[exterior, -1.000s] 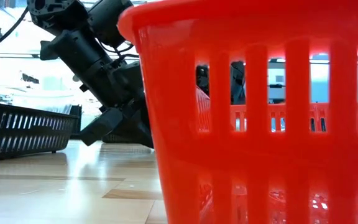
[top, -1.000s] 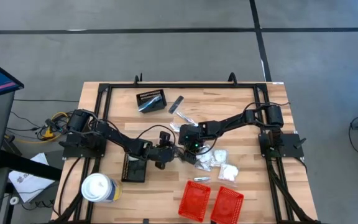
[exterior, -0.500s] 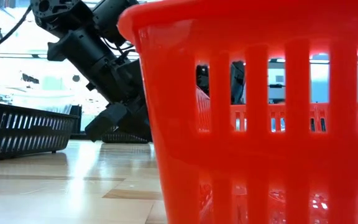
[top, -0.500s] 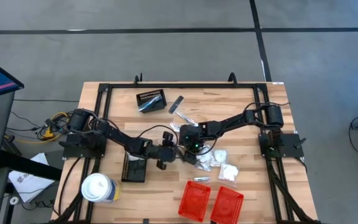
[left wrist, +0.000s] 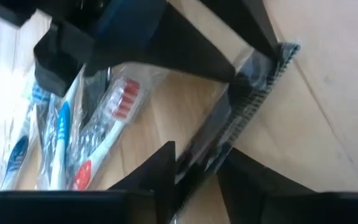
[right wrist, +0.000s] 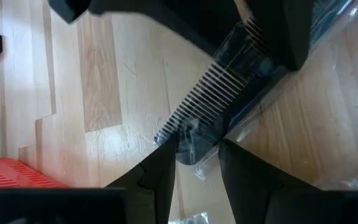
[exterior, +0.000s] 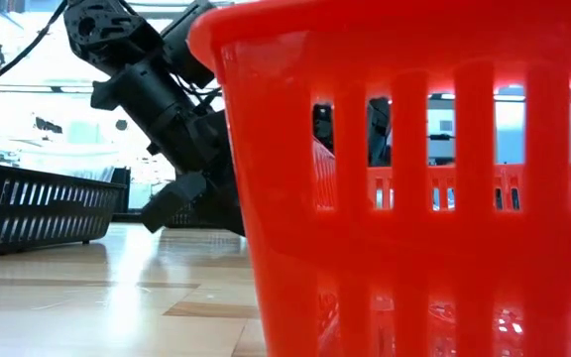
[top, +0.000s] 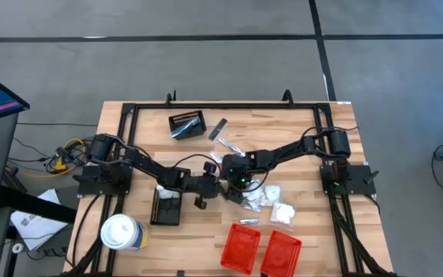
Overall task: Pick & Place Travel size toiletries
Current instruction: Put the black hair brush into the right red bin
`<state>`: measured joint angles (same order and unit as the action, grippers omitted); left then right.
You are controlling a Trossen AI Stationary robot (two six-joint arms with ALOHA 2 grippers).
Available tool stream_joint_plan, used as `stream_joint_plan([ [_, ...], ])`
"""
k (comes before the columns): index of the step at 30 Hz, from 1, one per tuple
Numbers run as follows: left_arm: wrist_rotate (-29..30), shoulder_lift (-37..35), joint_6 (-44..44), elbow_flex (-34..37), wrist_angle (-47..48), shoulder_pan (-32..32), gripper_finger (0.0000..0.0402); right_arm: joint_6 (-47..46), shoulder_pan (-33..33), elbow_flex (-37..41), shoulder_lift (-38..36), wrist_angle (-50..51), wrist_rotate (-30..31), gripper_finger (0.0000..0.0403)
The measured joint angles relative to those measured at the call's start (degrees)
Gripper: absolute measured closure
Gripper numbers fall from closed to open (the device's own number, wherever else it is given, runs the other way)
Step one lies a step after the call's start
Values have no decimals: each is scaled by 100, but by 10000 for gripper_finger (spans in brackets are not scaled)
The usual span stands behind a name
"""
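A black comb in a clear wrapper (left wrist: pixel 244 99) (right wrist: pixel 229 81) hangs between my two grippers over the middle of the table. My left gripper (top: pixel 211 187) (left wrist: pixel 196 171) is closing on one end and my right gripper (top: pixel 233 183) (right wrist: pixel 197 162) is shut on the other, tip to tip. Other toiletries lie flat on the table. White packets (top: pixel 271 201) are heaped just right of the grippers. Wrapped toothbrushes (left wrist: pixel 98 124) lie beside them. Two loose items (top: pixel 218 128) (top: pixel 230 145) lie farther back, and a small one (top: pixel 250 222) lies near the red baskets. My left gripper has one end of the comb's wrapper (left wrist: pixel 199 152) between its two fingers, slanting down from the table's left and in line with the comb. My right gripper pinches the other end, by the comb's teeth (right wrist: pixel 194 134), between its two fingers, slanting down from the right. The packet spans the gap above the wood.
Two red slotted baskets (top: pixel 241 246) (top: pixel 281 254) stand at the near edge; one fills most of the low view (exterior: pixel 414 178). One black basket (top: pixel 166 206) sits by the left arm, another (top: pixel 187 123) at the back. A white lidded cup (top: pixel 121 233) stands near left.
My left gripper has moved toward the table's right, closing in on my right gripper and the comb packet, and has tipped a little. My right gripper has kept still with the packet.
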<state>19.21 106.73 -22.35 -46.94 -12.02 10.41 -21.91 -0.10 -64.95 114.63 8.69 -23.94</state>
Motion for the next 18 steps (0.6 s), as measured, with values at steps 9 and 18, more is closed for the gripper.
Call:
stream_joint_plan([
  [9,296,40,-175,2,35,67,387,152,4,0,-25,11,-47,283],
  [18,808,-278,-27,17,225,395,397,243,156,7,-966,367,77,283],
])
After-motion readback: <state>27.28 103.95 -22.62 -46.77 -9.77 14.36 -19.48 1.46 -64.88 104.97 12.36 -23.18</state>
